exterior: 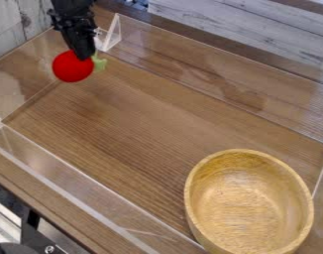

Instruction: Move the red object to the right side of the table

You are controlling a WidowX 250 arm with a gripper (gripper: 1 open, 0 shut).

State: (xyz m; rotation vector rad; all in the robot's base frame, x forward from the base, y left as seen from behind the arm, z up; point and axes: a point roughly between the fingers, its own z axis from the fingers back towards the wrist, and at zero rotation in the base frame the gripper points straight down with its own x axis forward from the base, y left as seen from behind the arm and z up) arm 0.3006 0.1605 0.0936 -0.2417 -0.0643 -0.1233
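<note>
The red object [71,67], a small round strawberry-like toy with a green leafy tip, hangs just above the table [164,119] near its far left corner. My black gripper [81,56] comes down from the top of the view and is shut on the toy's upper right side by the green tip. The fingertips are partly hidden against the toy.
A large light wooden bowl [249,201] sits at the near right corner. Low clear acrylic walls [46,164] edge the tabletop on all sides. Bare wood-grain surface lies between the toy and the bowl.
</note>
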